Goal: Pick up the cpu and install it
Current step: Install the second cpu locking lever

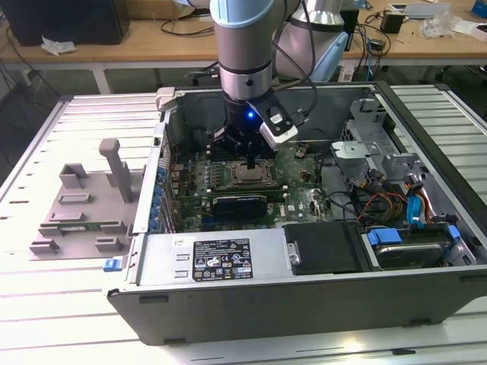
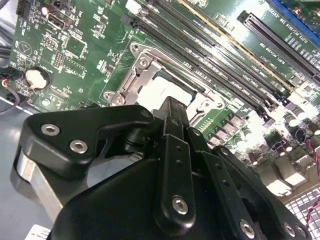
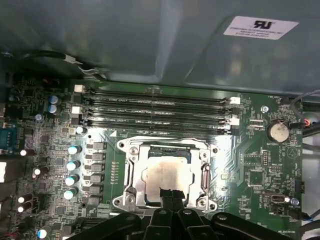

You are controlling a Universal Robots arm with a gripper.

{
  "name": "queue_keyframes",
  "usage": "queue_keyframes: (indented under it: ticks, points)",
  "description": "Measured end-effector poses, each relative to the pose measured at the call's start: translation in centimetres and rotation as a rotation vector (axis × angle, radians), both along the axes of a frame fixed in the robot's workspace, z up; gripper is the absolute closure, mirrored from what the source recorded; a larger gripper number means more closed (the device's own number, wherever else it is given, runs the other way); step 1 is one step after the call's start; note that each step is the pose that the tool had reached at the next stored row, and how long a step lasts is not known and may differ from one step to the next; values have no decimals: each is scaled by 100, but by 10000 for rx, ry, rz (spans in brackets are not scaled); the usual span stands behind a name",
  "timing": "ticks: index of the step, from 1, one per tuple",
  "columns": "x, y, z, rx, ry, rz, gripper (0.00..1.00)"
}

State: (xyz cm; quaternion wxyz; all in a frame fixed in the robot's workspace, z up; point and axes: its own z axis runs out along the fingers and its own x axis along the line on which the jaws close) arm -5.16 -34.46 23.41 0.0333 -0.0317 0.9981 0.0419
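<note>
Silvery cpu [image 3: 167, 176] is sitting flat inside the metal socket frame [image 3: 131, 172] on the green motherboard [image 3: 250, 165], directly beneath the gripper [image 3: 171, 196]. Its fingers are looking pressed together, gripping nothing. Memory slots [image 3: 155, 107] are running just beside the frame.

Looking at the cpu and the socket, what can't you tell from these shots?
- Near edge of the cpu: hidden behind the tool in both wrist views.
- Whether the tool touches the cpu: its tip covers the contact spot.
- Exterior view: the socket sits under the tool, too small for detail.
</note>
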Motion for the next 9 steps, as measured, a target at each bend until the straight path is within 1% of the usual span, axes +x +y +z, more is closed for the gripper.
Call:
queue_keyframes:
  ticks: [3, 9]
  points:
    - [2, 4, 20, 2, -2, 1, 89]
    - [3, 4, 23, 0, -1, 0, 89]
